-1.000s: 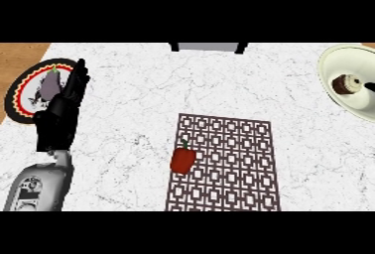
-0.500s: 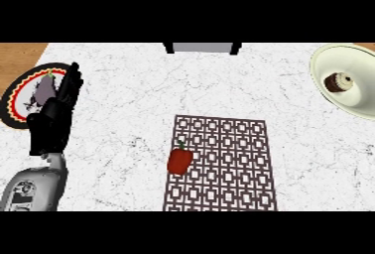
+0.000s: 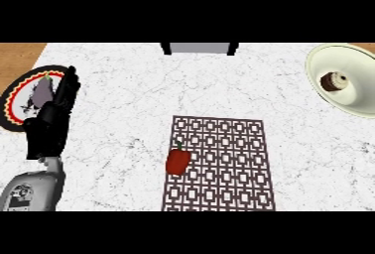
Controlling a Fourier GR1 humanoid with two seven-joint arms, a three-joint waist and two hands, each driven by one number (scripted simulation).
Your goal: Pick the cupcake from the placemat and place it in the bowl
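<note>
- Plate (image 3: 16, 89): round, with a red, black and yellow rim, at the counter's (image 3: 124, 99) left edge and partly cut off by the view.
- Eggplant (image 3: 40, 92): dark purple, lying on the plate.
- Left hand (image 3: 50, 126): black, near the counter's left edge, fingers straight, close together and pointing toward the far edge. It holds nothing. The fingertips overlap the plate's right rim just beside the eggplant; whether they touch either cannot be told.
- Left forearm (image 3: 29, 191): grey, coming in at the near left corner.
- Red pepper (image 3: 177, 161): lying on the left edge of the placemat (image 3: 227, 163), stalk toward the far edge.
- Placemat: dark brown with a white lattice pattern, at the middle of the counter's near edge.
- Dark box (image 3: 199, 48): at the middle of the far edge.
- Bowl (image 3: 326, 57): cream, at the far right corner, partly cut off by the view.
- Cupcake (image 3: 336, 82): brown, sitting inside the bowl, well apart from the placemat.
</note>
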